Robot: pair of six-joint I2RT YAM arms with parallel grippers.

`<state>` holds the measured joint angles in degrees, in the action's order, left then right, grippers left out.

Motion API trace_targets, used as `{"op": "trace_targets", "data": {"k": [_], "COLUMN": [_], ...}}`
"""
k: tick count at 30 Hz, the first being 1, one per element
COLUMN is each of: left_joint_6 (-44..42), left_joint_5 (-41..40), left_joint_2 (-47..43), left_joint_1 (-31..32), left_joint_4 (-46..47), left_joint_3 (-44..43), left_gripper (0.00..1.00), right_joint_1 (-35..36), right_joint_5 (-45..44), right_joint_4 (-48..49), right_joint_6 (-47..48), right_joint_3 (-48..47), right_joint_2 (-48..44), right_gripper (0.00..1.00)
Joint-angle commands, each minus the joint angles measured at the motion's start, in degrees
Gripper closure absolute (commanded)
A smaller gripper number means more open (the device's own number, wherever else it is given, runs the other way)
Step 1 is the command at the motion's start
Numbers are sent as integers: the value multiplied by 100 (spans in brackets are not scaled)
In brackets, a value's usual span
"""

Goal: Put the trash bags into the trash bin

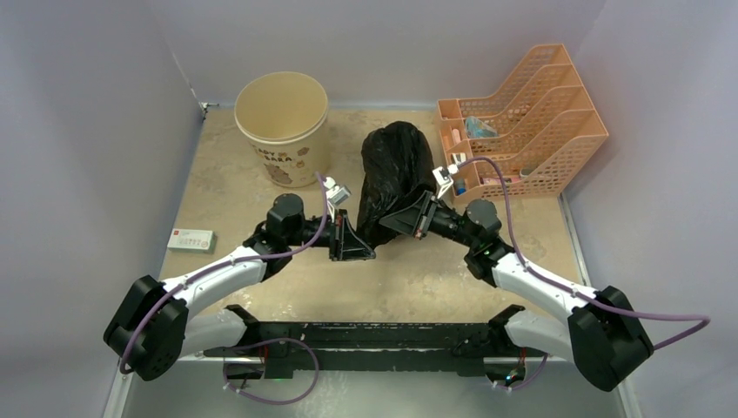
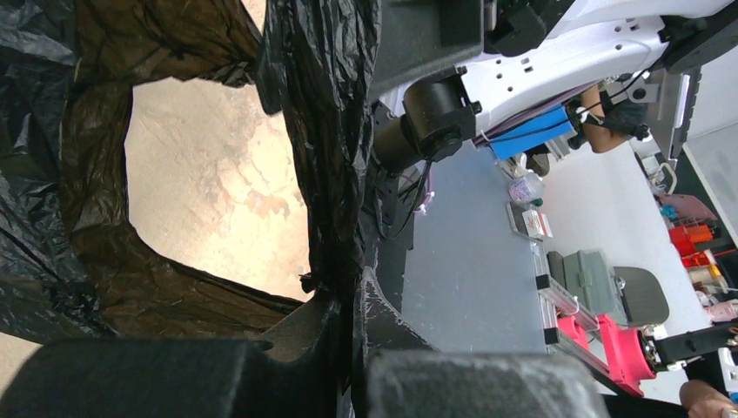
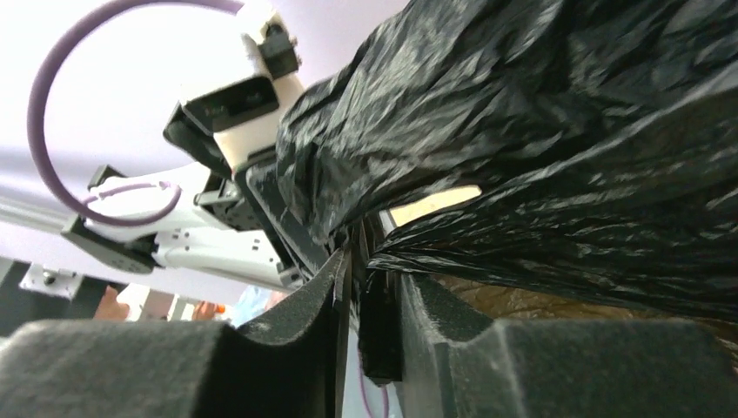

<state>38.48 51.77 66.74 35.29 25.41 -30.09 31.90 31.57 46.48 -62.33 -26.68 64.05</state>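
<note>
Glossy, crinkled black trash bag, heaped just beyond both grippers. Left gripper pressed together, pinching its film. Right gripper jaws slightly apart, film in gap. Both arms angled inward, nearly meeting. Trash bin further beyond left gripper.

A robotics lab, by the look of it: left arm and right arm bolted to a black rail, the stone-patterned surface boxed in by plain lilac panels, a grey case and pink fixtures beyond.

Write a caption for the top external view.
Left end effector pinches the black trash bag beside the right end effector; cream trash bin stands beyond.
</note>
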Motion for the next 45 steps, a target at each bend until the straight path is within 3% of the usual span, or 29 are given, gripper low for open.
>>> {"op": "trace_targets", "data": {"k": [1,7,19,22,27,32,36,39,43,45], "left_joint_6": [193,392,554,506,451,241,-4,-129,-235,-138], "left_joint_5": [160,256,380,317,343,177,157,105,147,151], "left_joint_2": [28,259,511,450,429,111,-209,-313,-250,-283], "left_joint_1": [9,12,83,81,89,89,86,85,87,87], "left_joint_4": [697,1026,1235,1165,1067,537,197,168,47,182], "left_joint_3": [17,-54,-198,-178,-226,-77,63,114,-39,-13], "left_gripper": [100,100,100,100,98,76,68,76,99,100], "right_joint_1": [1,60,576,568,566,533,493,499,490,495], "right_joint_5": [408,821,519,319,426,-131,-222,-67,-131,11], "right_joint_4": [358,695,373,-133,98,-1,-103,-8,26,104], "right_joint_6": [213,262,637,920,602,478,435,351,278,325], "right_joint_3": [167,130,-410,-660,-574,-433,-448,-461,-373,-373], "right_joint_2": [-316,-141,227,184,328,-30,-172,-104,-146,-119], "right_gripper": [67,56,55,64,99,100,100,100,100,97]}}
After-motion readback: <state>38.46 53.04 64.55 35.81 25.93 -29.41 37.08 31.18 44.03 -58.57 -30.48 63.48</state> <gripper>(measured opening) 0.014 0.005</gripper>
